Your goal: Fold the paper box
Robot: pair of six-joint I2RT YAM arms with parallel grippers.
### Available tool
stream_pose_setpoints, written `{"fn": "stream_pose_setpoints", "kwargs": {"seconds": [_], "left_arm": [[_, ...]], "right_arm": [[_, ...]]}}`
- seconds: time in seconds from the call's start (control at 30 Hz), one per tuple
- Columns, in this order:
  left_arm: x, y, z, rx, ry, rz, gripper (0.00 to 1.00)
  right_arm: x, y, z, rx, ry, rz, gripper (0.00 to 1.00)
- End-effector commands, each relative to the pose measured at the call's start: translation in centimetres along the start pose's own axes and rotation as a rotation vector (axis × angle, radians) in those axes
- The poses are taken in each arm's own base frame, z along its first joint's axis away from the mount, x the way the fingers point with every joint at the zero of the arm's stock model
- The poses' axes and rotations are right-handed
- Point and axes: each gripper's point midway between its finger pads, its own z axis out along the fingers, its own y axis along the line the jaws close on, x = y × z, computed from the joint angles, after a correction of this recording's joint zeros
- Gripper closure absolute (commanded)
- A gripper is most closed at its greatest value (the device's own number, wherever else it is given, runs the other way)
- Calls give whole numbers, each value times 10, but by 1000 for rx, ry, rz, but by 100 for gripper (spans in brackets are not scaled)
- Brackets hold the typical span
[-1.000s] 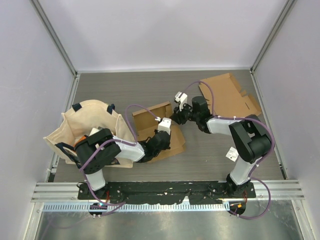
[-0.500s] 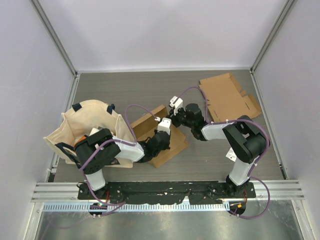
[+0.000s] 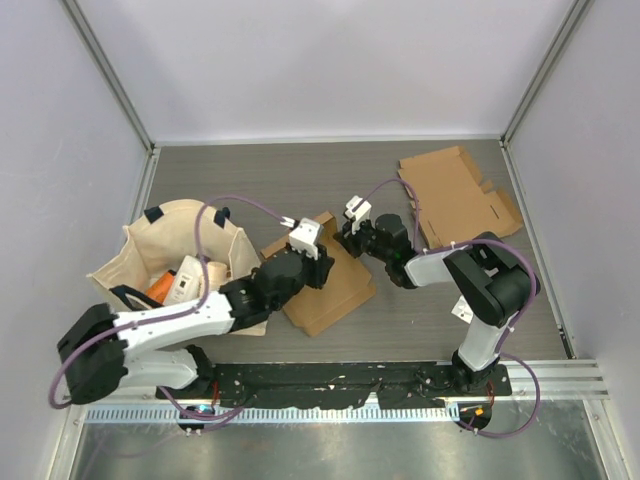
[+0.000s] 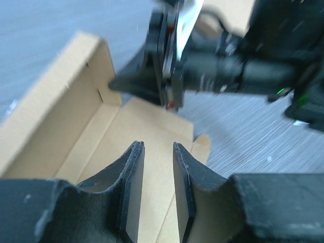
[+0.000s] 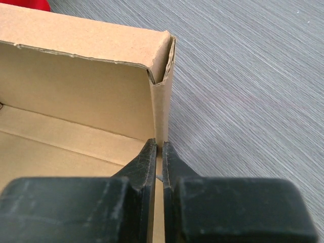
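The brown paper box (image 3: 325, 290) lies half folded at the table's middle, one long wall standing (image 4: 55, 116). My right gripper (image 3: 343, 240) is at its far corner, shut on the upright end wall (image 5: 163, 101), which runs straight between the jaws (image 5: 159, 147). My left gripper (image 4: 156, 152) hovers over the box floor (image 4: 147, 126) with its jaws open and nothing between them; in the top view the left gripper (image 3: 320, 255) is just left of the right one. In the left wrist view the right gripper (image 4: 167, 86) is straight ahead.
A flat, unfolded cardboard blank (image 3: 455, 195) lies at the back right. A cream tote bag (image 3: 160, 240) holding several items stands at the left, next to the left arm. Grey walls and metal frame rails enclose the table.
My left gripper has risen from the box and opened, and the left arm has swung out and stretched toward it. My right gripper moved in and shut on the end wall.
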Motion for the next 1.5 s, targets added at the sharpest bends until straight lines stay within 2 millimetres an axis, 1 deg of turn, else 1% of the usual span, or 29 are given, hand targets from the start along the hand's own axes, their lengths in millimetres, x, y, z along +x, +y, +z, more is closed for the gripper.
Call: {"fn": "stream_pose_setpoints", "kwargs": {"seconds": [0.0,0.03,0.07,0.1,0.13,0.17,0.27,0.3,0.37,0.4,0.43,0.47,0.5,0.53,0.6,0.63,0.7,0.73,0.8,0.87,0.9,0.97,1.0,1.1,1.13,1.33,1.37,1.4,1.47], "left_arm": [[-58,12,-29,-33,-85,16,69],[-68,17,-32,-58,-84,0,69],[-81,31,-33,-111,-103,-61,69],[-87,38,-34,-135,-100,-90,68],[-100,41,-34,-149,-101,-121,65],[-108,49,-31,-172,-103,-156,64],[-121,56,-18,-245,-66,-156,61],[-126,63,-10,-301,-62,-144,59],[-127,76,-1,-375,-41,-142,59],[-135,81,1,-410,-44,-152,59],[-125,91,14,-439,-5,-144,61],[-123,95,20,-448,15,-143,63],[-127,95,24,-444,26,-140,68],[-116,101,35,-461,64,-127,71],[-112,104,43,-465,93,-114,76],[-102,103,52,-450,127,-109,77],[-94,103,58,-445,158,-97,80],[-89,97,61,-409,181,-94,81],[-78,93,66,-376,209,-94,80],[-73,88,69,-344,220,-101,79],[-66,89,68,-341,230,-100,78],[-59,87,69,-325,237,-108,78],[-58,86,69,-322,241,-110,78],[-52,86,69,-322,258,-110,79],[-50,88,70,-325,264,-111,79],[-43,89,69,-328,275,-111,80],[-41,89,69,-329,278,-110,80],[-41,90,68,-332,279,-109,80],[-42,91,67,-336,277,-106,80]], "right_arm": [[-24,14,3,-49,-85,-8,98],[-25,14,3,-51,-87,-8,98],[-26,14,4,-52,-90,-6,98],[-25,14,5,-54,-88,-3,98],[-26,14,5,-52,-95,-3,98],[-28,14,5,-52,-100,-2,98],[-28,14,6,-49,-105,6,96],[-30,13,6,-42,-110,5,95],[-28,11,6,-27,-108,5,94],[-31,13,5,-26,-118,1,93],[-31,10,5,-9,-121,3,92],[-29,11,4,-6,-120,4,91],[-31,9,4,10,-130,1,91],[-32,9,4,15,-136,-1,90],[-33,8,3,29,-147,-5,90],[-33,7,2,40,-148,-3,89],[-32,7,3,48,-149,-2,89],[-32,6,3,59,-148,-6,88],[-31,6,2,67,-148,-8,88],[-29,7,2,70,-143,-7,86],[-28,7,3,71,-140,-6,85],[-27,7,4,74,-137,-6,83],[-27,7,5,74,-140,-7,80],[-27,7,7,74,-140,-7,78],[-30,7,9,76,-144,-8,78],[-37,4,15,81,-156,-11,73],[-38,4,15,80,-156,-11,72],[-39,6,16,76,-161,-12,68],[-42,4,17,84,-168,-18,66]]}}
